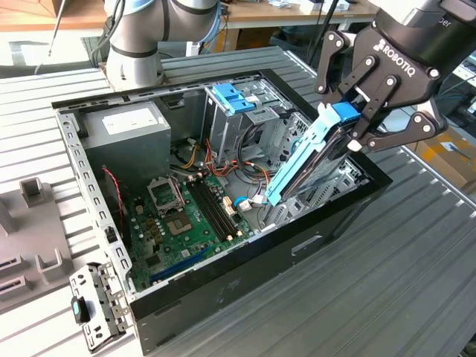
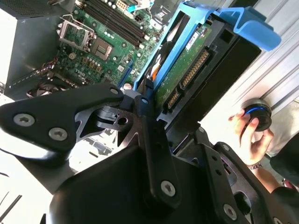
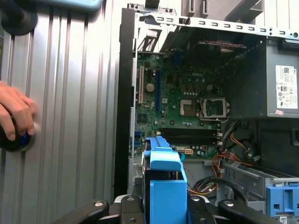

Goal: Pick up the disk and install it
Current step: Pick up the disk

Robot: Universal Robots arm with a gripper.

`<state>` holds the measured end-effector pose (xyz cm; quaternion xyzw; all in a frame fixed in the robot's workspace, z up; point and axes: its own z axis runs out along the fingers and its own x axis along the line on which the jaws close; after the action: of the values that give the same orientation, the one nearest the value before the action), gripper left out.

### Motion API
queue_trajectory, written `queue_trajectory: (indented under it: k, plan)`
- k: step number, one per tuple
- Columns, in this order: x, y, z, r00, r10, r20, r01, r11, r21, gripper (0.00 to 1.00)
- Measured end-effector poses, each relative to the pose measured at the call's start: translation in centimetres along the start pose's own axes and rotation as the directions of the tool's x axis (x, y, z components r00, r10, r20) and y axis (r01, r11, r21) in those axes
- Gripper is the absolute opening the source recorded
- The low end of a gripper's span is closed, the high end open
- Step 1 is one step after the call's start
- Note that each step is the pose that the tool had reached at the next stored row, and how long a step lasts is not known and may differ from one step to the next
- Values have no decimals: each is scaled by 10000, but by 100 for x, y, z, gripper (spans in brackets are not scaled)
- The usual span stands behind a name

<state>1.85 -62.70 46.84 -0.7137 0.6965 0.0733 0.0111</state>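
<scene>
The disk, a dark hard drive framed in bright blue plastic rails, hangs steeply tilted over the exterior view's right end of the open computer case. Its upper end is clamped in the jaws of the gripper and its lower end points down into the case. In the second wrist view the disk shows its green circuit-board face.

Disk aslant in the pincer, above the case
</scene>
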Motion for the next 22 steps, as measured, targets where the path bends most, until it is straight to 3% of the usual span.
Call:
queue_trajectory:
  k: [22]
  plan:
    - [24, -301, -19, 10000, -1, 0, 1, 10000, 0, 36]
